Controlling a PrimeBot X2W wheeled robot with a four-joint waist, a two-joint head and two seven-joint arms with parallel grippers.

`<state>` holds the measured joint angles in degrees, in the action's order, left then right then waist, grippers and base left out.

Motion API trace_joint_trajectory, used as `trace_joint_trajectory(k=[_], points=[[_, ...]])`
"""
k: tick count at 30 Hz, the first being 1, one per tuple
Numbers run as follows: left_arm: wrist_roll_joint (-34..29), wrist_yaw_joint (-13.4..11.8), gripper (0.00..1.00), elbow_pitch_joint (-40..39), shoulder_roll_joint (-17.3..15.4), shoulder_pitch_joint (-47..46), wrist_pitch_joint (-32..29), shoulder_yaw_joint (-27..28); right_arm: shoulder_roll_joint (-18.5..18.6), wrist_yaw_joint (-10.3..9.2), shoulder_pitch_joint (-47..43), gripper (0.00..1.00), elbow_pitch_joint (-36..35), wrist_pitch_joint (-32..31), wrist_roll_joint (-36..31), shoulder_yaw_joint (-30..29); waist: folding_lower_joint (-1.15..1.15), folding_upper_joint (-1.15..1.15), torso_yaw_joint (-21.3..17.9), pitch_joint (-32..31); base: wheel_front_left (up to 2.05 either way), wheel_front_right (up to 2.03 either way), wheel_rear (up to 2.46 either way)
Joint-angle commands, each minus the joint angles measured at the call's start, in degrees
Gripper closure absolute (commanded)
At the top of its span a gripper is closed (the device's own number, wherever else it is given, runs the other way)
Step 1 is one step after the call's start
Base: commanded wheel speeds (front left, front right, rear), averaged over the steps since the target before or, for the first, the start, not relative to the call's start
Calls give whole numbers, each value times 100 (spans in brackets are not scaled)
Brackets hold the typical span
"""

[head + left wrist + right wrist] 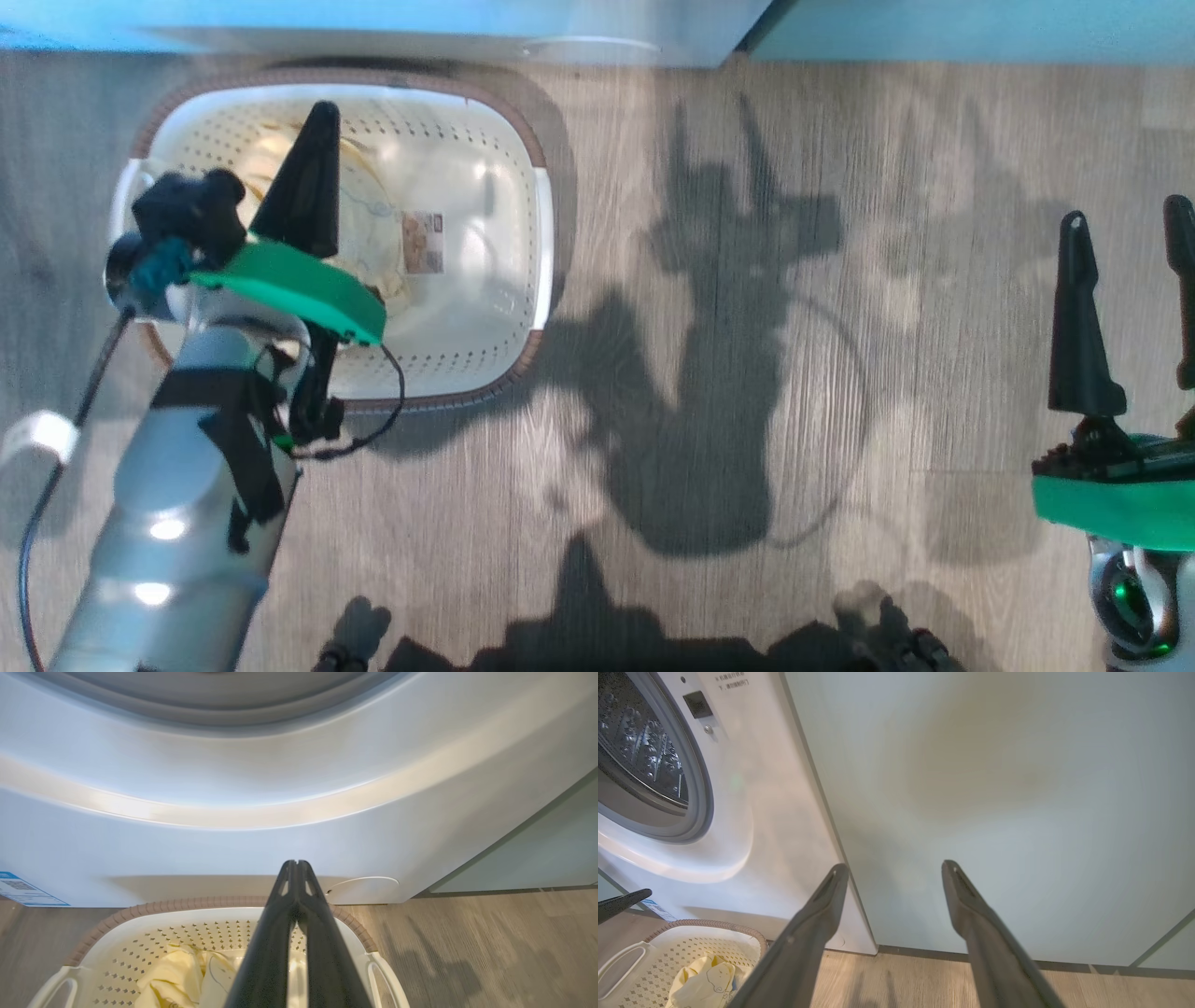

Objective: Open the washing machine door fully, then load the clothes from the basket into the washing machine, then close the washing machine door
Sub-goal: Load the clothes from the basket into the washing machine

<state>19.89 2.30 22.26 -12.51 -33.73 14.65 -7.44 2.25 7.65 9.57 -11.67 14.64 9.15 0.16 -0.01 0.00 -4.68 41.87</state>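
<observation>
The clothes (173, 975), pale yellow and crumpled, lie in the left half of the basket (543, 233). The basket stands on the wood-grain floor (934, 308) just in front of the washing machine (280, 788), its far brown rim close to the machine's white base. A label (422, 243) shows on the bare basket bottom to the right of the clothes. Your left gripper (296, 864) hangs over the basket's left side above the clothes, its two dark fingers pressed together and their tips pointing toward the machine's lower front; whether they touch the fabric cannot be told. Beyond it, the machine carries a blue sticker (23, 891) low on the left and a small round flap (364, 889) low on the right. The right wrist view shows the grey-rimmed drum mouth (706, 807) uncovered, with the metal drum (644, 751) visible inside. Your right gripper (894, 867) is well apart from the basket, off to the right, its fingers spread wide and facing a pale green cabinet panel (994, 788) that stands just beside the machine. The robot's shadow (719, 420) falls on the floor between the two grippers.
</observation>
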Motion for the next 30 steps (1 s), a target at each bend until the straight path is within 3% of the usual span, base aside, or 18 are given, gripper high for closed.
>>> trace_joint_trajectory(k=[1, 11, 24, 25, 26, 27, 28, 30], points=[[-98, -36, 100, -347, -116, 250, 34, 248, 63, -16, -203, 0, -122, 36, -13, 78, 1, 0, 36, -150, 0, 0, 0], [-472, -110, 100, -1468, 40, 904, 34, 459, 63, -16, -323, 0, -41, 36, -107, -50, 1, 0, 163, -687, 0, 0, 0], [-429, -364, 98, -1902, 212, 2016, -20, 584, 63, -16, -676, 0, 314, 36, -104, -9, 1, 0, 299, -1892, 0, 0, 0], [-420, -381, 65, -1941, 221, 2109, -40, 580, 63, -16, -717, 0, 336, 36, -97, -4, 1, 0, 316, -1991, 0, 0, 0], [-408, -402, 46, -1983, 236, 2199, -62, 578, 63, -16, -758, 0, 358, 36, -93, -5, 1, 0, 336, -2083, 0, 0, 0], [-395, -425, 18, -2029, 252, 2282, -74, 580, 63, -16, -798, 0, 376, 36, -91, -6, 1, 0, 357, -2172, 0, 0, 0], [-386, -442, 0, -2066, 263, 2368, -97, 575, 63, -16, -840, 0, 395, 36, -88, -3, 1, 0, 376, -2269, 0, 0, 0], [-363, -476, 0, -2142, 278, 2528, -146, 574, 63, -16, -930, 0, 421, 36, -87, -2, 1, 0, 413, -2432, 0, 0, 0]])
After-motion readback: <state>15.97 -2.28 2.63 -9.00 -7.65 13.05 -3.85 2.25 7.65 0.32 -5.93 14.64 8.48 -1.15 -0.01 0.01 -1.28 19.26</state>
